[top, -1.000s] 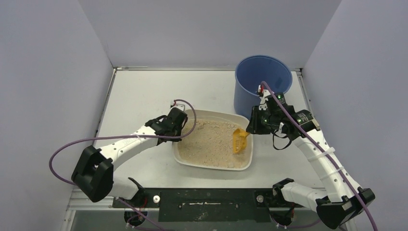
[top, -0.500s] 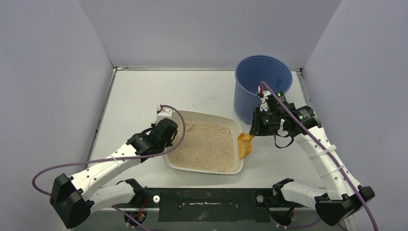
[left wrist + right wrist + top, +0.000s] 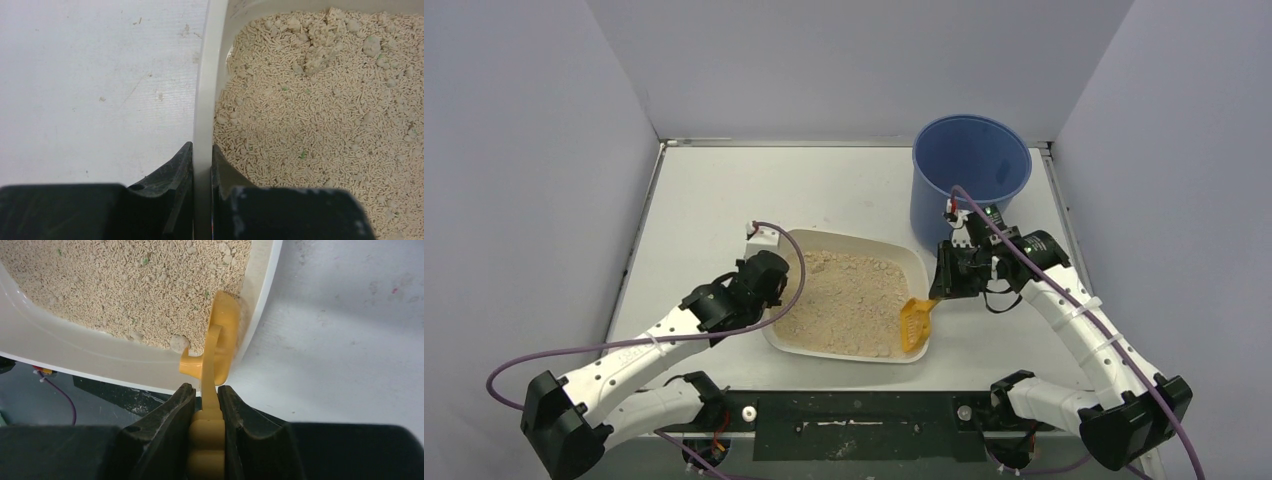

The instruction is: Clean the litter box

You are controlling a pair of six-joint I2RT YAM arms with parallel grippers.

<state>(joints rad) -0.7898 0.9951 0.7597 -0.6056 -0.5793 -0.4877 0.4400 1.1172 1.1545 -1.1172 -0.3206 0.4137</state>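
Observation:
The litter box (image 3: pixel 780 245) is an off-white tray of beige pellet litter near the table's front middle. My left gripper (image 3: pixel 770 292) is shut on its left rim (image 3: pixel 204 100), one finger outside and one inside. My right gripper (image 3: pixel 943 285) is shut on the handle of the orange scoop (image 3: pixel 913 322). The scoop's head (image 3: pixel 222 332) dips into the litter at the tray's near right corner, by a pale clump (image 3: pixel 178 343). The right rim (image 3: pixel 262 295) is beside it.
A tall blue bucket (image 3: pixel 970 172) stands at the back right, just behind my right arm. Grey walls close in the table on three sides. The black mounting rail (image 3: pixel 854 412) runs along the near edge, close to the tray.
The tray, held by my left gripper, slid left and toward the near edge. My right gripper swung the scoop from the tray's right side down into the near right corner.

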